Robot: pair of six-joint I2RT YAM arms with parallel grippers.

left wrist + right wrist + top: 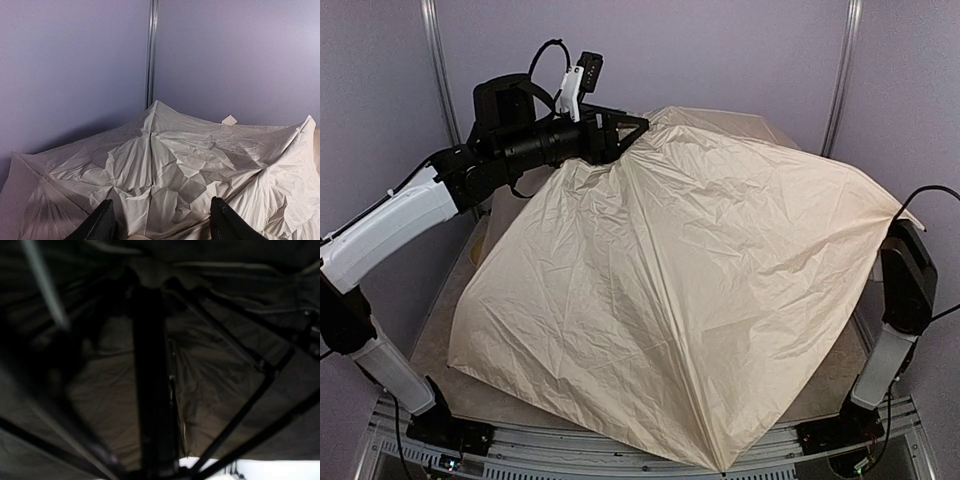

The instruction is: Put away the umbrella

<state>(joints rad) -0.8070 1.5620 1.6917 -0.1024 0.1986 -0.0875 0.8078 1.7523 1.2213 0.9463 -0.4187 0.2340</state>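
Observation:
The umbrella (690, 290) stands open, and its cream canopy covers most of the table. My left gripper (620, 130) is at the canopy's high back-left part. In the left wrist view its black fingers (102, 222) stand apart, and my left gripper (162, 222) straddles the wrinkled fabric (165, 160) at the crown. My right arm (905, 280) reaches under the canopy's right edge, which hides its gripper from above. The right wrist view shows the dark underside, with the black shaft (152, 380) rising from my right gripper (160, 472). The jaws look closed on the shaft. Black ribs (240, 415) fan out.
The tan table (445, 320) shows only along the left and front-right edges. Purple walls close the back and sides, with a metal pole (440, 60) behind the left arm. A small cream tab (229, 120) sticks up at the canopy's far edge.

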